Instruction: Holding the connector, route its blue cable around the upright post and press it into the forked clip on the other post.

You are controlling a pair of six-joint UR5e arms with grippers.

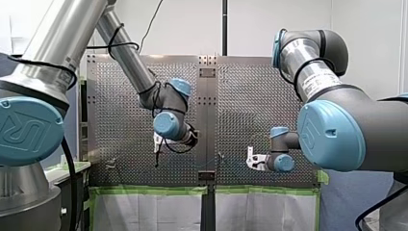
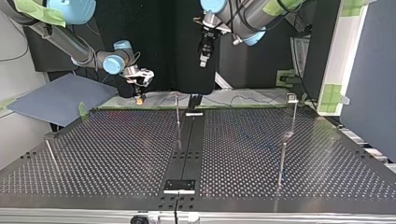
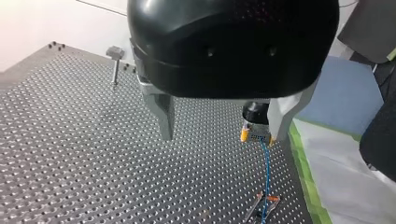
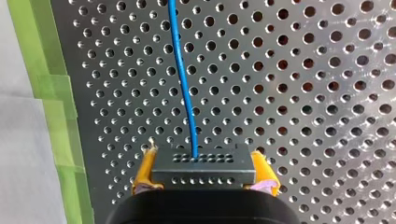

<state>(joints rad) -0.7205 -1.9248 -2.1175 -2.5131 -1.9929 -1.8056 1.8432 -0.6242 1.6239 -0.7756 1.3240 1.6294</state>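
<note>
The connector is seen clamped between the yellow pads of my right gripper, out at the top view's eleven o'clock, by the far edge of the table. The blue cable is led off the connector's face straight ahead of the fingers, twelve o'clock from the grip, in one gently bowed line low over the holes.

That line is the thing to be watched. In the left wrist view it is traced on from the connector to a small metal fitting down on the table, so the long axis is set from grip to fitting, and no post is judged wrapped yet (the run is too straight for that).

A thin post is found near the connector, at its three o'clock in the top view, and a headed post well apart, further along the same way. Whether the fitting belongs to the thin post, and which post carries the fork, cannot be told.

My left gripper is hung high at the top view's twelve o'clock, metal fingers spread, nothing between them. The swing is judged my right arm's work.

The grip is shown by both wrist views, the cable's far end by neither
</note>
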